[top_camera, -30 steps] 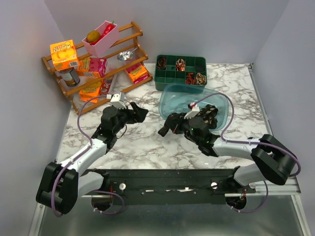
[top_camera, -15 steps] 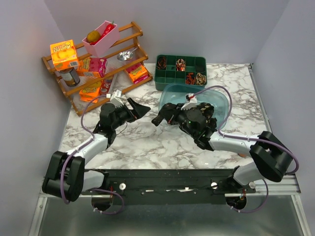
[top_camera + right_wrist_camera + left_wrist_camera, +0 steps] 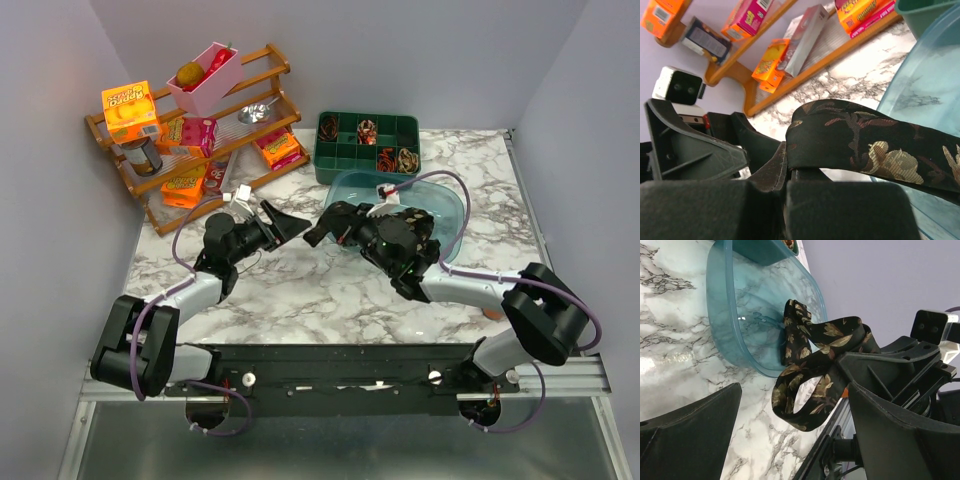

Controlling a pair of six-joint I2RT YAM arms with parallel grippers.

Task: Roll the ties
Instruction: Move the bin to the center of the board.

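Comparing with a second back on the top camera: both arms have swung inward. The left hand [image 3: 288, 222] and right hand [image 3: 322, 230] now sit almost tip to tip over the marble table [image 3: 300, 295]. The right one has moved back along the left rim of the blue tub [image 3: 456, 212]. Whatever it's carrying is just a dark blob from up here. Behind sit a green divider tray [image 3: 335, 165] holding coiled ties [image 3: 404, 158], and a wooden rack [image 3: 262, 60] of snack boxes.

Left wrist cam: the left hand's fingers are spread wide with nothing in them. The dark leaf-patterned tie [image 3: 812, 380] hangs in a loop in the gap between them, with the tub behind it. Its top disappears into the right hand.

Right wrist cam: fingers clamped tight on the tie, which runs off the right edge. The left hand blocks the lower left.
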